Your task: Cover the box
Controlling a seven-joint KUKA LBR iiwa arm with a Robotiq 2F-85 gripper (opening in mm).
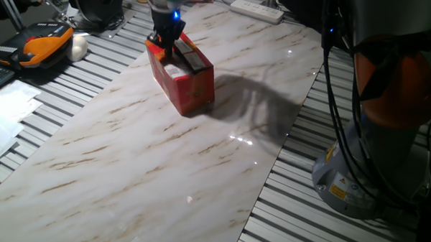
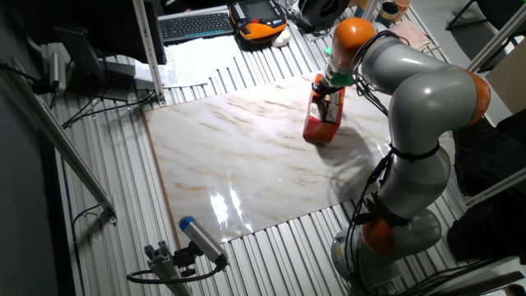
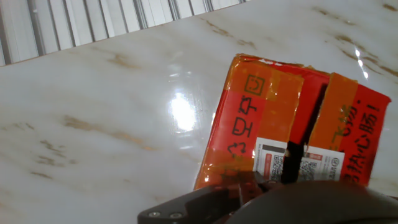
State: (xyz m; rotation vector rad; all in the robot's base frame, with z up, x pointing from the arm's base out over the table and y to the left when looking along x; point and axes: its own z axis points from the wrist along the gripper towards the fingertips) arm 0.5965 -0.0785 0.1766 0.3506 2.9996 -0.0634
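Note:
The red box [image 1: 191, 88] stands on the marble board [image 1: 128, 161] towards its far end. Its two top flaps lie nearly flat, with a dark slit between them and a white label [image 3: 273, 163] across the slit. My gripper [image 1: 163, 44] is right on the far end of the box top, fingers close together and touching the flaps. It holds nothing. In the hand view the box [image 3: 261, 118] fills the lower right, and the gripper [image 3: 249, 194] is a dark shape at the bottom edge. The other fixed view shows the gripper [image 2: 329, 92] on the box [image 2: 317, 128].
A white power strip [image 1: 257, 10] lies beyond the board's far edge. An orange and black device [image 1: 46, 43], a white lump [image 1: 78, 49] and papers [image 1: 4, 113] lie to the left on the slatted table. The arm's base [image 1: 372, 162] stands at the right. A keyboard [image 2: 193, 25] lies at the back.

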